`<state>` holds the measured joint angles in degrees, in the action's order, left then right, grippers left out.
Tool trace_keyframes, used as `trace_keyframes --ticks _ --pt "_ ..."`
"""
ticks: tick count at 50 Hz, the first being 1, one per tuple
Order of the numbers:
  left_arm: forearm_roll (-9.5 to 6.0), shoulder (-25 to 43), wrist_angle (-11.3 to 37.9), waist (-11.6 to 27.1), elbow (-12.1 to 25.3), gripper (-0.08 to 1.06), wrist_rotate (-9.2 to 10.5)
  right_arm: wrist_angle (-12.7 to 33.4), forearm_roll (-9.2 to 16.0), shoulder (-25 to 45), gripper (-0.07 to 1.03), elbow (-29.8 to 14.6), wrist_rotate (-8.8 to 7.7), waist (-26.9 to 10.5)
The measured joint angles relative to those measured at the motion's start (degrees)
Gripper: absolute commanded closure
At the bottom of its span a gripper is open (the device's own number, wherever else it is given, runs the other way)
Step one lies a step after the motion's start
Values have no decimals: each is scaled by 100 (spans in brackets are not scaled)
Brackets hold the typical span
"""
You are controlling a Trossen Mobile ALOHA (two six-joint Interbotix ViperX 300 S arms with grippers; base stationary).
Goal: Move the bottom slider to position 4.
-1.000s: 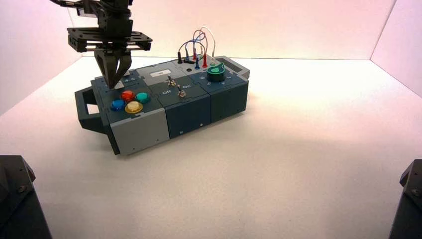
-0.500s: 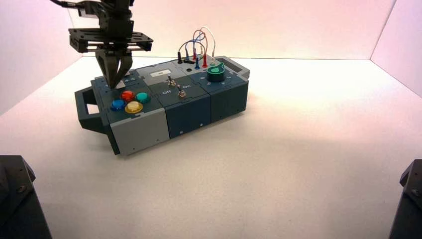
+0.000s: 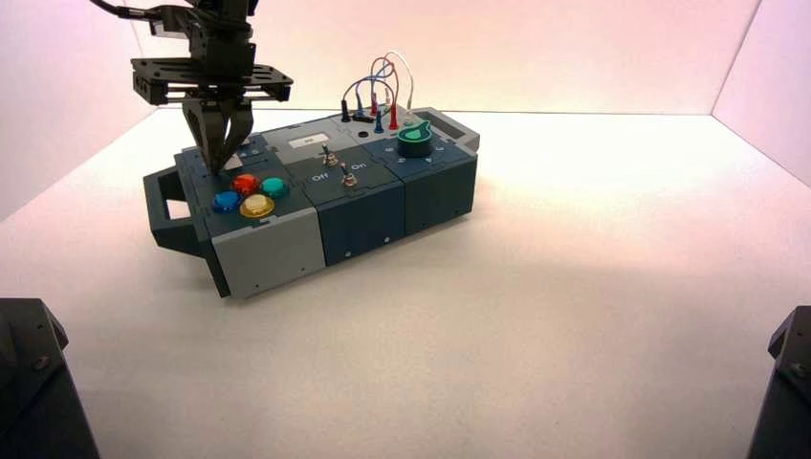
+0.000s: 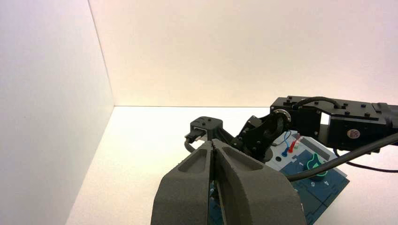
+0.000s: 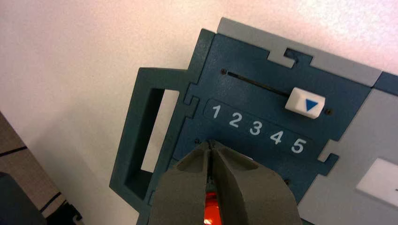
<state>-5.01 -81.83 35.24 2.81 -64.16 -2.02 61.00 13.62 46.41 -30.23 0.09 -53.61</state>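
My right pincer (image 5: 211,144) is pressed together, tips on the box (image 5: 244,61) just below the printed 1. The bottom slider (image 5: 250,161) is mostly hidden behind it; I think it's that white sliver under the 3. Position 4 (image 5: 276,137) sits near it. The left pincer (image 4: 213,146) is parked well off, also pressed together.

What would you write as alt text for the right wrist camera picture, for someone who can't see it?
The right gripper, fingers shut, points at a dark blue box beside a printed row 1 to 5, tips nearest the 1. Across the digits, a white slider knob with a blue triangle sits by the 5.
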Motion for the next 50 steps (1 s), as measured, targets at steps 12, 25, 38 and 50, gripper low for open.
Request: trace_keyframes --ticks 12,25,38,50 --pt "0 0 0 0 0 101 0 70 -9 88 99 -141 0 35" --pt "0 0 9 0 0 101 -9 149 -18 158 99 -281 0 53" --pt "0 0 9 0 9 101 -9 185 -18 167 99 -316 0 53" --pt "0 0 9 0 0 101 -9 220 -9 167 99 -316 9 53"
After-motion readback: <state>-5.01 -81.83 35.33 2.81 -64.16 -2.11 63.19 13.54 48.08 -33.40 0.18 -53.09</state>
